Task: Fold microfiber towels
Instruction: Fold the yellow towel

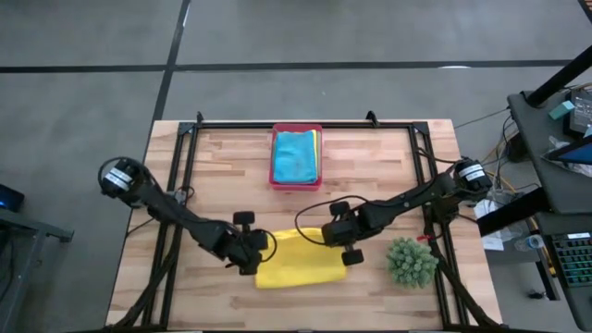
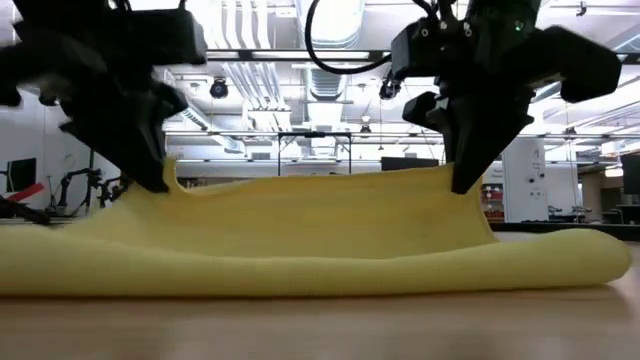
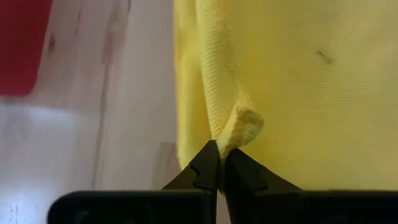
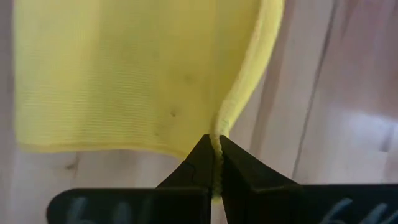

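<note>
Both claws, left claw (image 3: pixel 219 163) and right claw (image 4: pixel 213 155), pinch yellow towel (image 1: pixel 296 261); pink tray (image 1: pixel 296 179) holds turquoise towel (image 1: pixel 294 155).

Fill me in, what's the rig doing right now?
Both arms are mid-fold on a yellow microfiber towel at the near edge of the wooden table. The left gripper and the right gripper each pinch a corner, fingers shut, lifting that edge while the rest lies on the table. A turquoise towel sits in the pink plastic tray; a spiky green plant stands beside the right arm.
</note>
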Controlling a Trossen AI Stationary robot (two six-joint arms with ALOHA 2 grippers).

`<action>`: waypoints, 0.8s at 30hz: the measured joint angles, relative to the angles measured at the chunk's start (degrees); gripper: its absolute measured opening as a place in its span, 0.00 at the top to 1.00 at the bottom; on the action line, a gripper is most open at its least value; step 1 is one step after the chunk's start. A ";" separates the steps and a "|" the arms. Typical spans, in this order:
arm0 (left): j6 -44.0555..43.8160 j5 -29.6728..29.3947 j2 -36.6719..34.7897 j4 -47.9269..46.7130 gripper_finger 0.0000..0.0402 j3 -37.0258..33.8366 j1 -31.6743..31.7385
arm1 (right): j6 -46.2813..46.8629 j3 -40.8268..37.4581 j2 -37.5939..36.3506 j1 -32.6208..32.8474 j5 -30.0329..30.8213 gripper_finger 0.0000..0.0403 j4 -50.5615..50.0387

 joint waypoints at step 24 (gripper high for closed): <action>-4.03 0.81 -0.17 1.25 0.75 -3.65 3.20 | 0.54 -0.41 0.02 -1.98 14.33 0.81 -0.13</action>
